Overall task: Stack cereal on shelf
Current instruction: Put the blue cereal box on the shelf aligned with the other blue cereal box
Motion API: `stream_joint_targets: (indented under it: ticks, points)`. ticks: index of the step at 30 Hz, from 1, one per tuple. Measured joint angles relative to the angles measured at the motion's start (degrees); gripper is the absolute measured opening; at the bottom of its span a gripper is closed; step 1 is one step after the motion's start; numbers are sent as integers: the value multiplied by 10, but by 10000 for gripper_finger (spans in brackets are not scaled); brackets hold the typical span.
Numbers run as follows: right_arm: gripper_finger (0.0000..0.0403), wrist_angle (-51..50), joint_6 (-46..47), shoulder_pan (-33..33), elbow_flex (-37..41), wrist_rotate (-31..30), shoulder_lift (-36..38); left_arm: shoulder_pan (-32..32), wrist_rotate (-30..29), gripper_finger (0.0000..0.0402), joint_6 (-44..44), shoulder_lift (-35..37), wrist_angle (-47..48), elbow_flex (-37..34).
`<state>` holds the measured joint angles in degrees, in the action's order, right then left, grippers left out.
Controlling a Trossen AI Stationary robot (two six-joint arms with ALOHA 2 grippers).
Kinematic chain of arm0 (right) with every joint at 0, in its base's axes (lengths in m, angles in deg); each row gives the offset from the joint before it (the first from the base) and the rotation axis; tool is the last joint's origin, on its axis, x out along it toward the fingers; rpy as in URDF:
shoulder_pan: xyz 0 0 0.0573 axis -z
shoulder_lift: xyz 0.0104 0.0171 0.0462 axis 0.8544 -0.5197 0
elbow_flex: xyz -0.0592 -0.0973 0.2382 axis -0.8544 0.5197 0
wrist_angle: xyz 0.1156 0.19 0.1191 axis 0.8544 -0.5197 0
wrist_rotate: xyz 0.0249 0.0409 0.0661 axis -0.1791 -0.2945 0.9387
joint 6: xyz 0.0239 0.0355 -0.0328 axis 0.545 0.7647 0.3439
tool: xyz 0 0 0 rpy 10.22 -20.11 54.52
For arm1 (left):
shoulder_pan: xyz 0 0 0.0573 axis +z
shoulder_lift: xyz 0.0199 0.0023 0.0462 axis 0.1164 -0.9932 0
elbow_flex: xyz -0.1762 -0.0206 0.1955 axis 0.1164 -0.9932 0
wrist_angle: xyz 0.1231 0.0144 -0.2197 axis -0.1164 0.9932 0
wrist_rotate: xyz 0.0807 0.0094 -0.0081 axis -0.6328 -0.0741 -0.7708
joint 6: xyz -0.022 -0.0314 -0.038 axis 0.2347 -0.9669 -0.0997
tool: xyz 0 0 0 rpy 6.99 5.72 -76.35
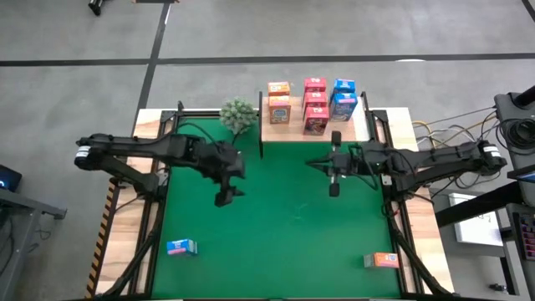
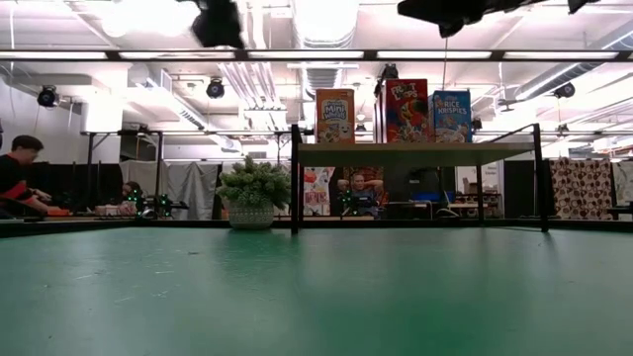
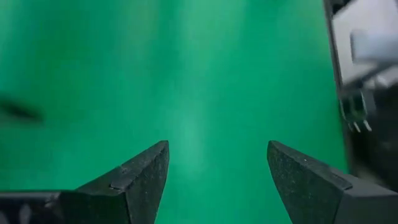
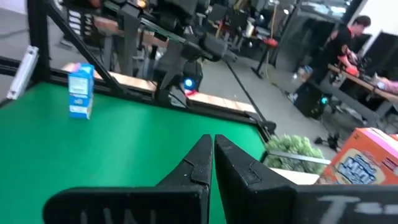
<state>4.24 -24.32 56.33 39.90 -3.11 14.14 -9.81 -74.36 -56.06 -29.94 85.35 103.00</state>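
The wooden shelf (image 1: 288,131) stands at the table's far edge on black supports. Orange (image 1: 278,102), red (image 1: 315,106) and blue (image 1: 343,99) cereal boxes stand on it; the low view shows one of each colour (image 2: 334,116) (image 2: 406,111) (image 2: 451,116) from the front. A loose blue box (image 1: 180,247) rests on the felt near the near-left corner and also shows in the right wrist view (image 4: 81,90). A loose orange box (image 1: 384,260) rests near the near-right corner. My left gripper (image 1: 224,199) (image 3: 217,146) hovers open over bare felt left of centre. My right gripper (image 1: 334,189) (image 4: 213,140) is shut, in front of the shelf.
A small green plant (image 1: 238,114) (image 2: 252,193) stands just left of the shelf. Black frame rails (image 1: 155,209) run along both sides of the table. Green felt (image 1: 284,234) lies bare between the arms and the loose boxes. People sit in the room beyond the table.
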Motion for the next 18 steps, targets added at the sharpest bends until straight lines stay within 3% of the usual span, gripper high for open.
stream_joint_targets:
  ticks: [8, 14, 18]
  points:
    - [9, 55, 0, -23, 34, 0, 0, -102, 0, 256, -190, 0, 185, 10]
    - [9, 62, 0, -28, 34, 0, -8, -207, -2, 259, -315, 0, 204, -18]
    - [9, 62, 1, -28, 34, 0, -8, -271, -39, 274, -387, -2, 213, -34]
